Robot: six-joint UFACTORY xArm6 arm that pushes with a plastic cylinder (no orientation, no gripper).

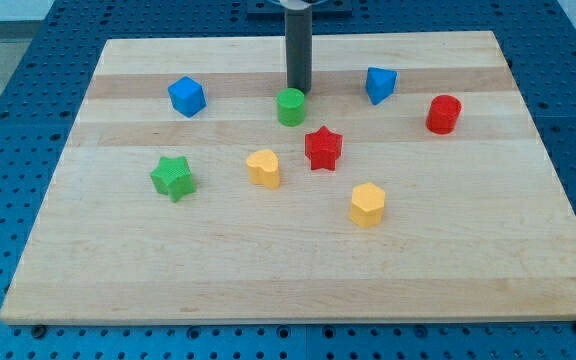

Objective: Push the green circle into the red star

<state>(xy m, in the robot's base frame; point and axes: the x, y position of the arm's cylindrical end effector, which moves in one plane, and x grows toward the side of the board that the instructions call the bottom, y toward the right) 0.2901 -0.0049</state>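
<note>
Wooden board [298, 270] on a blue perforated table [8, 60]. My tip [298, 90] near the top edge, touching the top side of the green circle [291, 107]. Red star [322, 148] just below-right of it, apart. Blue cube [186, 96] toward the top-left corner; blue block [379, 84] and red cylinder [444, 114] toward the top-right. Green star [173, 178] by the left edge. Yellow blocks [264, 168] and [366, 204] mid-board.

A wooden board [298, 270] lies on a blue table with holes [8, 120]. On the board sit a blue cube [186, 96], a blue block [379, 84], a red cylinder [444, 114], a green star [173, 178], a yellow heart [264, 167] and a yellow hexagon [367, 204].
</note>
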